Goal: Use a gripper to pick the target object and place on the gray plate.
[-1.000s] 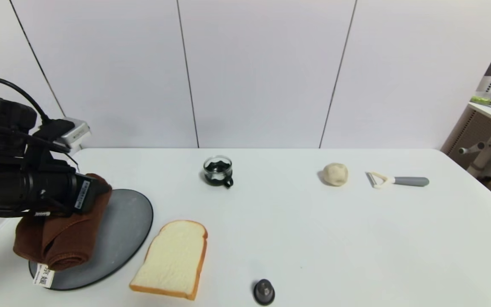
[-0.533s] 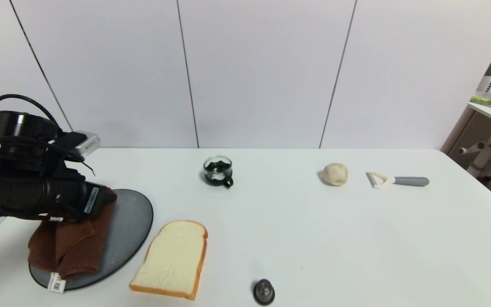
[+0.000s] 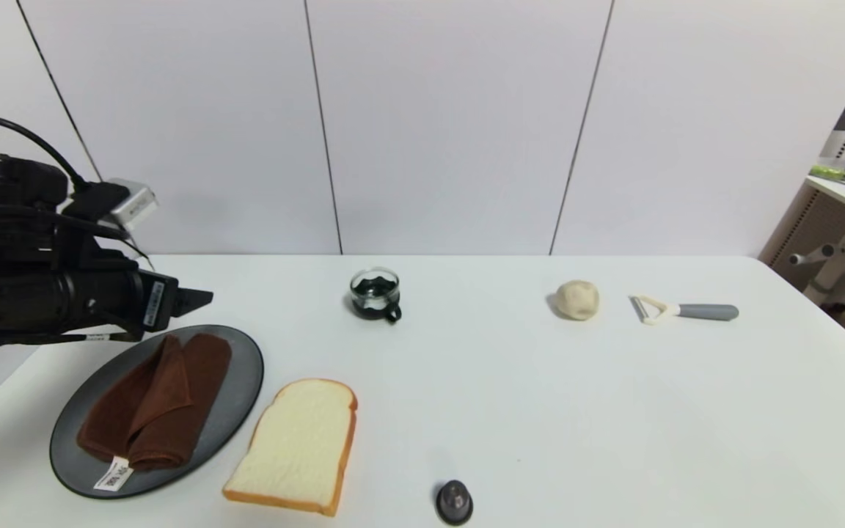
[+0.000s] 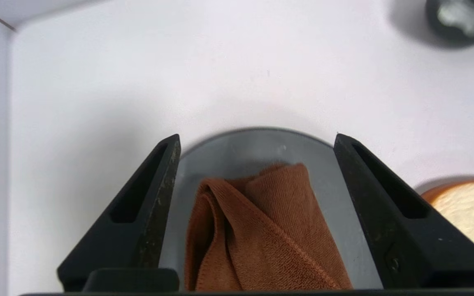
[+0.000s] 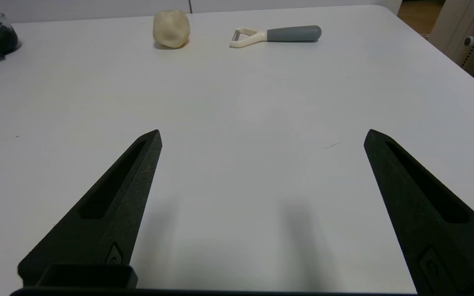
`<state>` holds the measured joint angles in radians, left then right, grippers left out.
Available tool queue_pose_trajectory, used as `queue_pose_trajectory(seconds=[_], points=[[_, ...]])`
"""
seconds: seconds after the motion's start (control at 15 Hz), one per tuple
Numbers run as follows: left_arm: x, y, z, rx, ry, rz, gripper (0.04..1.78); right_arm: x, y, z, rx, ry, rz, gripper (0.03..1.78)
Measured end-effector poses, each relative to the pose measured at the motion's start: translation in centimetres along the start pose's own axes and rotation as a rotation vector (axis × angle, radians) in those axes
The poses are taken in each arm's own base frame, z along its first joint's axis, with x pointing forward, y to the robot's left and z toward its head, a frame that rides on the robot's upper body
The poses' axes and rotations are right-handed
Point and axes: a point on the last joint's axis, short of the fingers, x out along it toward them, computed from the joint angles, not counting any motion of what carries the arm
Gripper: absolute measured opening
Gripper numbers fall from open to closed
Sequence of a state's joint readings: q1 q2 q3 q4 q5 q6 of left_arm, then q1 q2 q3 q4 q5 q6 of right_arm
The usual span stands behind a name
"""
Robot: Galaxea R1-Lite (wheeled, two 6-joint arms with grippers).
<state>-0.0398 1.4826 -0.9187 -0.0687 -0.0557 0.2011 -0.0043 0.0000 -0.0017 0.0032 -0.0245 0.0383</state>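
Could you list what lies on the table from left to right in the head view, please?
Gray plate with the brown towel resting on it → bread slice → glass cup → small dark knob → dough ball → peeler.

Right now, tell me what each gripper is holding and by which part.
Nothing is held. The left gripper is open above the folded dark brown terry towel lying on the round gray plate. The right gripper is open over bare table.

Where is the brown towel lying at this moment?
In the head view, the brown towel lies on the gray plate at the table's near left, beside the bread slice, with the open left gripper above the plate's far edge.
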Motion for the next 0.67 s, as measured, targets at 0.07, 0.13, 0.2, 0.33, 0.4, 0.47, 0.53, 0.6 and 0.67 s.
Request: queue_pose_trajectory(seconds=[0.07, 0.13, 0.2, 0.33, 0.4, 0.47, 0.53, 0.6, 0.67], points=[[-1.3, 0.1, 1.0, 0.002, -0.055, 0.012, 1.41, 0.0, 0.0, 0.0, 0.000, 0.000, 0.000, 1.70], [-2.8, 0.3, 2.3, 0.004, -0.125, 0.026, 1.44, 0.0, 0.0, 0.0, 0.000, 0.000, 0.001, 1.70], [-4.7, 0.5, 3.8, 0.006, -0.203, 0.042, 1.47, 0.0, 0.0, 0.0, 0.000, 0.000, 0.000, 1.70], [-8.7, 0.7, 5.7, 0.011, -0.318, 0.065, 1.52, 0.0, 0.0, 0.0, 0.000, 0.000, 0.000, 1.70], [-10.6, 0.6, 5.9, 0.013, -0.349, 0.071, 1.54, 0.0, 0.0, 0.0, 0.000, 0.000, 0.000, 1.70], [-12.3, 0.5, 5.7, 0.014, -0.378, 0.077, 1.56, 0.0, 0.0, 0.0, 0.000, 0.000, 0.000, 1.70], [-13.8, 0.3, 5.1, 0.016, -0.398, 0.082, 1.58, 0.0, 0.0, 0.0, 0.000, 0.000, 0.000, 1.70], [-15.1, 0.0, 4.0, 0.016, -0.410, 0.085, 1.60, 0.0, 0.0, 0.0, 0.000, 0.000, 0.000, 1.70], [-16.3, -0.4, 2.5, 0.017, -0.416, 0.087, 1.61, 0.0, 0.0, 0.0, 0.000, 0.000, 0.000, 1.70]])
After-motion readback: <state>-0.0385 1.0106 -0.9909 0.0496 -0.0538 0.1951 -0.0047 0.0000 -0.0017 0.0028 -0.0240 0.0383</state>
